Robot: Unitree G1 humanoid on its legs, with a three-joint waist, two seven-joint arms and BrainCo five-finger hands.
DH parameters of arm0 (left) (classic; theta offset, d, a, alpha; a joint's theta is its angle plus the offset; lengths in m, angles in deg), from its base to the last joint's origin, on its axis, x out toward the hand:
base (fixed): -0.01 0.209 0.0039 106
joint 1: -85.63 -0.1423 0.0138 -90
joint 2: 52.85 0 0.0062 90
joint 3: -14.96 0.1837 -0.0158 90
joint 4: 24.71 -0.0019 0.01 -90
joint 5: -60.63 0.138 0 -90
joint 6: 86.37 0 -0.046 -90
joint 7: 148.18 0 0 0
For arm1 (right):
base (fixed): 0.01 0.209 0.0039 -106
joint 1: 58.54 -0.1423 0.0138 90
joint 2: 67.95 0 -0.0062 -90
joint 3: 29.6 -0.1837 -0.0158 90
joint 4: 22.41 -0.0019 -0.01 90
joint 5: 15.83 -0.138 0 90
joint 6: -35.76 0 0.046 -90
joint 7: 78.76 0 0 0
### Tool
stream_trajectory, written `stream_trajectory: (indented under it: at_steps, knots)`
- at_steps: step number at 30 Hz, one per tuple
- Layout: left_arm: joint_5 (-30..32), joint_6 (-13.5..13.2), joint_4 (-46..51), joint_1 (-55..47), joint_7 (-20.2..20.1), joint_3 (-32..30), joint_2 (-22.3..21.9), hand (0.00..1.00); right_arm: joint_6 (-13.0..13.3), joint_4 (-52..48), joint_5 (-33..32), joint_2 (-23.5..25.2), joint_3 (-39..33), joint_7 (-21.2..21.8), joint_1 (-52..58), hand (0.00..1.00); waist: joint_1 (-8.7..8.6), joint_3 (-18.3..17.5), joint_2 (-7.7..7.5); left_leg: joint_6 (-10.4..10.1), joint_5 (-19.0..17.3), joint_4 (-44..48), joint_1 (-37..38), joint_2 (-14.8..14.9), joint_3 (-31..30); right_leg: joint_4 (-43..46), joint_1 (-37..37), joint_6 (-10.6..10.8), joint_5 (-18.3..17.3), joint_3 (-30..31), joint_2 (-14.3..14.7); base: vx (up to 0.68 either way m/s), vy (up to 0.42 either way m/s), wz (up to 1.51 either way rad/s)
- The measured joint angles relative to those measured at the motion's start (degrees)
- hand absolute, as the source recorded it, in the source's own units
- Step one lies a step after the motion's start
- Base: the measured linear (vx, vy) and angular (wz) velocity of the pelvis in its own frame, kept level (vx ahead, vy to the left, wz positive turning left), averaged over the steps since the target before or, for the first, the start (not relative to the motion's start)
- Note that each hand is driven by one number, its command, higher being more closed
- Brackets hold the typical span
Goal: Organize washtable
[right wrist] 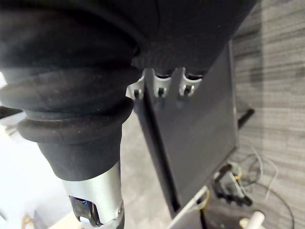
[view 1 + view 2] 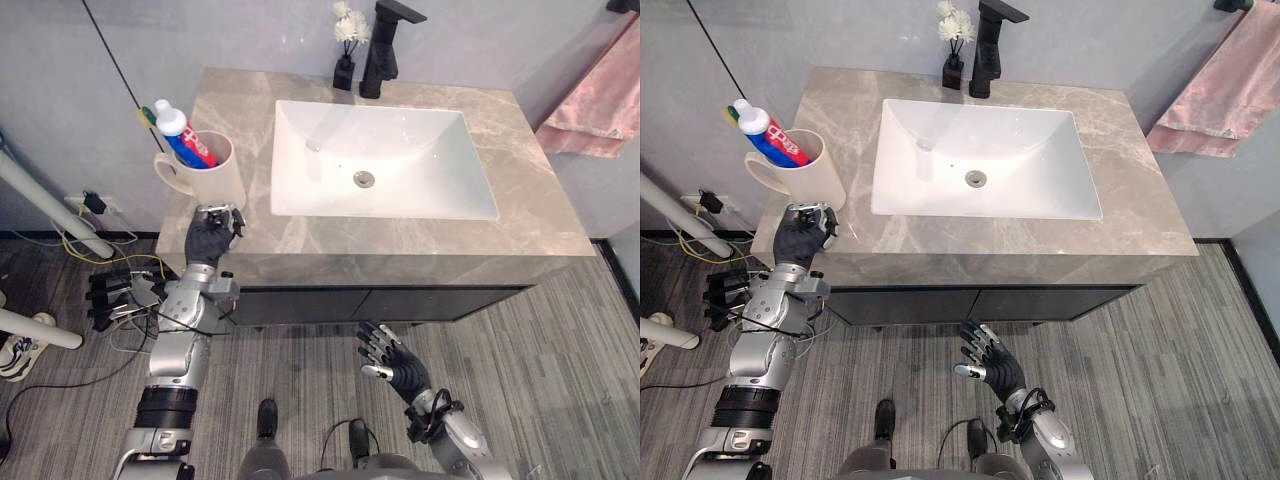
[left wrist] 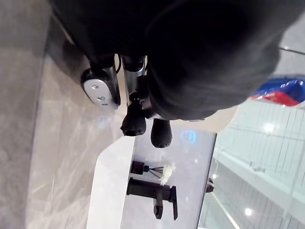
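Your left hand sits at centre left of the head views, its arm rising straight up from the lower left corner. The dark back of the hand faces the camera. Its fingers are curled inward with nothing in them, hovering at the front left edge of the grey marble counter. Just above the hand, near that same corner, stands the cream mug, handle pointing to the left. A blue and red toothpaste tube with a white cap leans out of it toward the upper left. Your right hand hangs low at bottom centre, fingers spread and relaxed, holding nothing. It is in front of the dark cabinet front and over the striped grey floor, well apart from the counter top. The white sink basin takes up the middle of the counter, leaving a bare strip along the front edge and a wider bare patch on the right. At the back edge, top centre, a black faucet stands beside a small black vase of white flowers. A pink towel hangs at the upper right, off the counter.
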Motion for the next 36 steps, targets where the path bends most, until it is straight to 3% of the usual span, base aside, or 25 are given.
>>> stream_trajectory:
  at_steps: [4,14,36]
  knots:
    - [0.0,0.1,-1.2,1.7,0.0,0.0,0.1,1.00,0.0,0.0,0.0,0.0,0.0,0.0,0.1,0.00,-0.93,0.1,-0.11,-0.1,-0.1,0.0,-0.1,0.2,0.4,0.0,-0.3,0.1,0.1,0.4,0.1,0.00,-0.006,-0.06]
    - [-2.2,0.8,-4.4,5.2,0.1,-0.1,1.8,1.00,-0.1,0.1,0.0,-0.1,-0.1,0.0,1.3,0.00,-1.09,0.7,-0.85,-0.2,-0.1,0.0,-0.1,0.7,1.2,-0.1,-0.7,0.0,0.4,1.2,0.4,0.00,-0.006,-0.04]
    - [-5.0,1.0,-6.9,5.2,-0.4,-0.6,3.7,1.00,-0.1,0.7,0.0,-2.1,0.2,1.5,1.3,0.00,-0.96,0.8,-0.61,-0.2,-0.1,0.0,1.1,0.7,0.8,-0.1,0.6,0.0,0.5,0.8,0.2,0.00,0.000,0.00]
